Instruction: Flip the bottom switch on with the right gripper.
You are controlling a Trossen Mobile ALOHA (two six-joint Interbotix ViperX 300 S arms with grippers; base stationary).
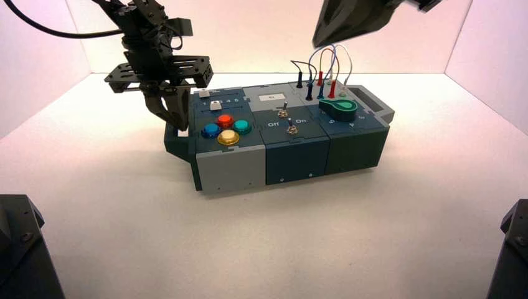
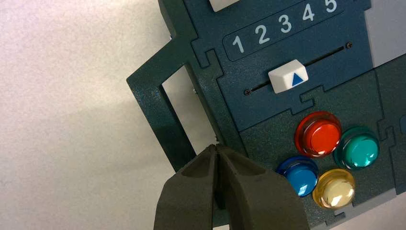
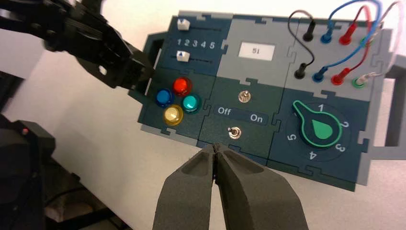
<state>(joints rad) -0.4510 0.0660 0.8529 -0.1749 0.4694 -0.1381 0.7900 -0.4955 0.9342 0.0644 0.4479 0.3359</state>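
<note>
The bottom switch [image 1: 291, 129] is a tiny silver toggle on the box's middle dark panel, below the "Off / On" lettering; it also shows in the right wrist view [image 3: 234, 132]. A second toggle [image 3: 244, 96] sits above that lettering. My right gripper [image 3: 215, 147] is shut and empty, its tips held in the air off the box's front edge, short of the bottom switch. In the high view it is a dark shape [image 1: 324, 37] at the top, above the wires. My left gripper [image 1: 179, 123] is shut and empty beside the box's left handle [image 2: 158, 110].
Red, green, blue and yellow buttons [image 1: 225, 128] sit on the box's left part, with white sliders [image 2: 287, 76] behind them. A green knob [image 3: 318, 128] and plugged wires [image 1: 324, 68] are on the right part. White walls surround the table.
</note>
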